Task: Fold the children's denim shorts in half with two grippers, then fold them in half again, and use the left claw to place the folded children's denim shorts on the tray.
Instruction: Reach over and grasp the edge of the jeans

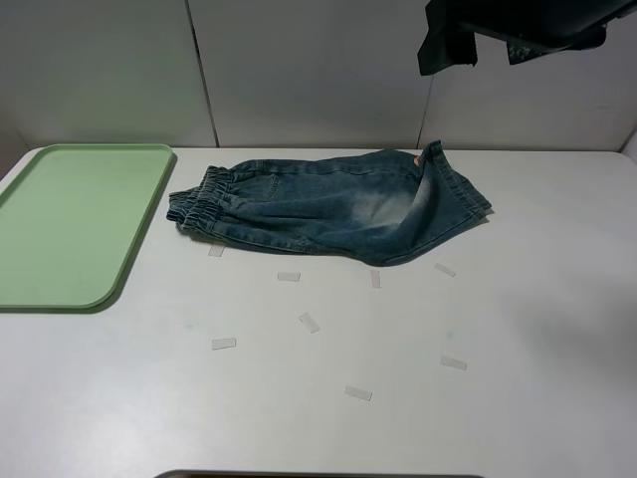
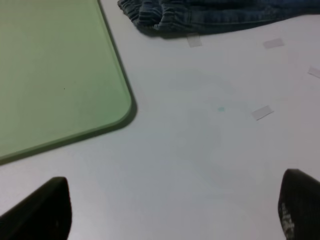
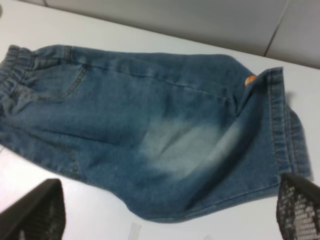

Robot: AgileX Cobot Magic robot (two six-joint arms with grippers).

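Going by the high camera, I judged the first fold done. The children's denim shorts lay doubled, one leg over the other, on the table just to the right of the tray. Their gathered waistband was the end nearest the tray's rim, close to it but not touching.

The second fold was not yet made, and the shorts were not on the tray. My left gripper hung over bare table near the tray's rounded corner, its jaws spread wide with nothing between them. My right gripper hovered above the shorts, on the side away from the tray, with its jaws just as wide and empty.

As I read it, what remained was halving the shorts again with both grippers, then the left-claw carry to the tray.
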